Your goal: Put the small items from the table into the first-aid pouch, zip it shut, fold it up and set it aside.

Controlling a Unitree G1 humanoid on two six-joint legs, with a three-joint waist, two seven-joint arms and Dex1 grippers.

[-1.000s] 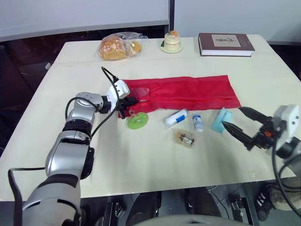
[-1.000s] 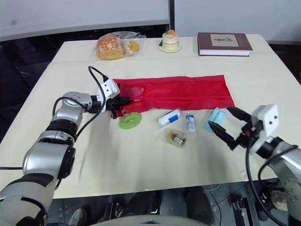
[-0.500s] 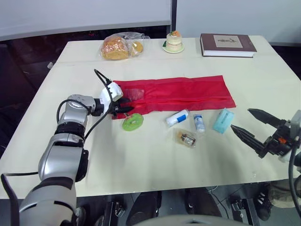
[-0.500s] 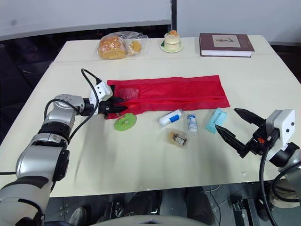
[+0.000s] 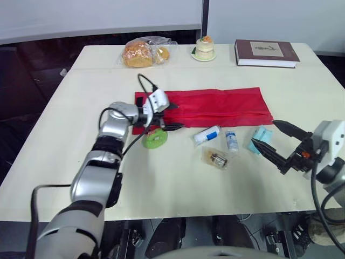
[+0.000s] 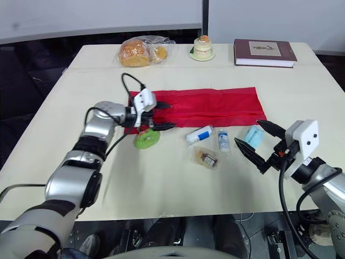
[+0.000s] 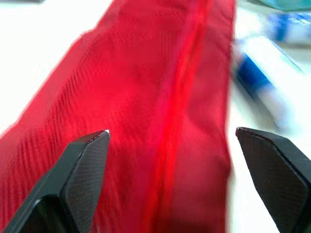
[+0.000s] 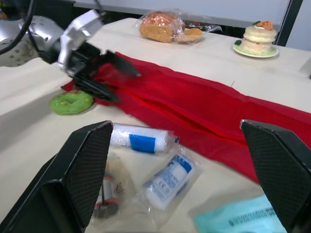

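risk: my left hand (image 5: 173, 116) and right hand (image 5: 266, 134) both gape wide; closing left may bunch the pouch (image 5: 221, 105).

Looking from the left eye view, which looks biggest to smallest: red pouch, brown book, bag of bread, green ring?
1. red pouch
2. brown book and bag of bread, about alike; both sit farther back
3. green ring

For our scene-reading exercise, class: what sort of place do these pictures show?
Probably an indoor test room or lab: a plain cream table, staged with a red pouch, a book and bagged bread.
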